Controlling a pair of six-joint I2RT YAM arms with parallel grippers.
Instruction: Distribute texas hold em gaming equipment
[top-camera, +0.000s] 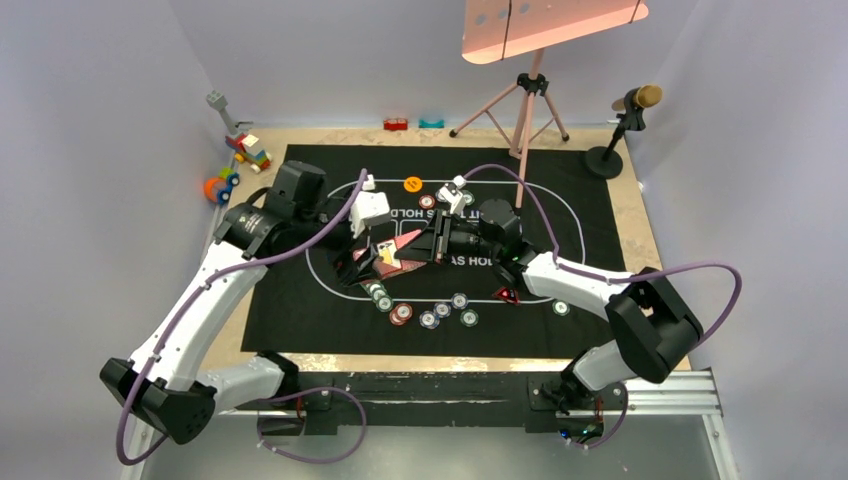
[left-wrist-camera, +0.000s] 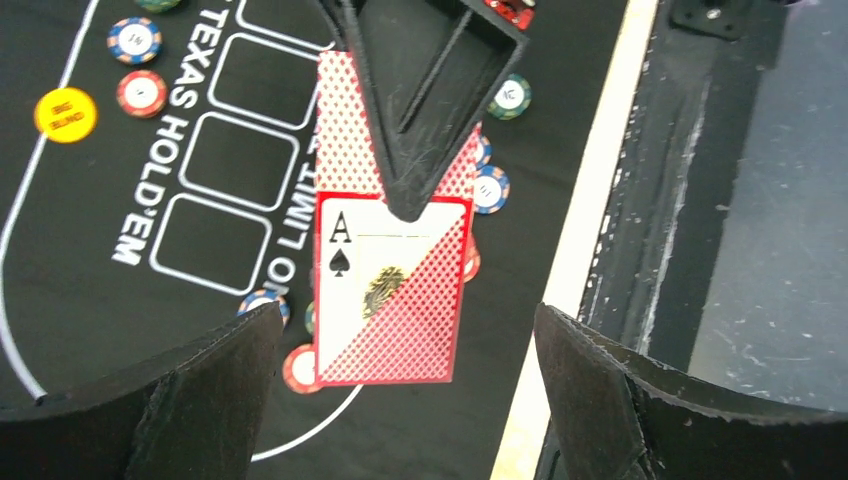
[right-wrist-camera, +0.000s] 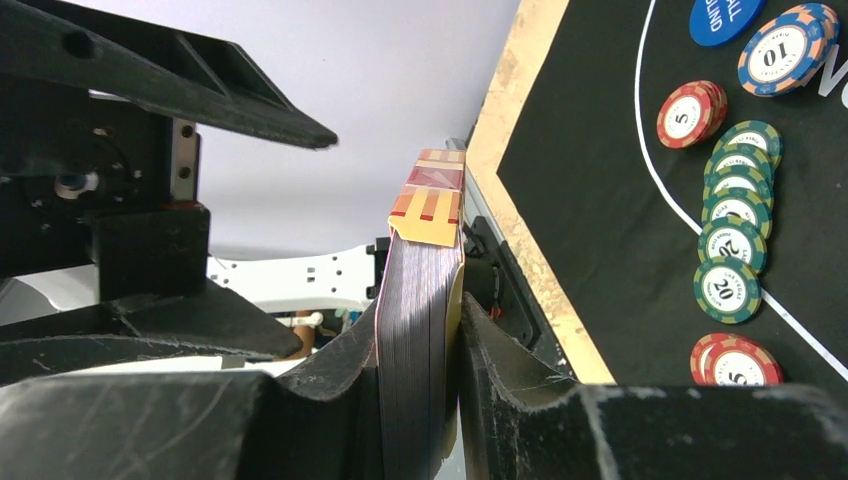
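My right gripper (top-camera: 432, 243) is shut on a deck of pink-backed playing cards (top-camera: 400, 258) and holds it above the mat's middle. In the right wrist view the deck (right-wrist-camera: 420, 330) stands edge-on between the fingers. My left gripper (top-camera: 372, 250) is open, with its jaws wide on either side of the deck's free end. In the left wrist view an ace of spades (left-wrist-camera: 390, 290) shows on the deck, under the right gripper's finger (left-wrist-camera: 420, 90). Several poker chips (top-camera: 430, 315) lie in a loose row near the front. An orange button (top-camera: 412, 183), a blue button (right-wrist-camera: 725, 15) and a red triangular marker (top-camera: 508, 296) lie on the mat.
The black printed mat (top-camera: 600, 250) covers the table. Toy blocks (top-camera: 248, 150) sit at the back left. A pink tripod stand (top-camera: 525, 100) and a microphone (top-camera: 625, 125) stand at the back right. More chips (right-wrist-camera: 735, 250) lie in a line beside my right gripper.
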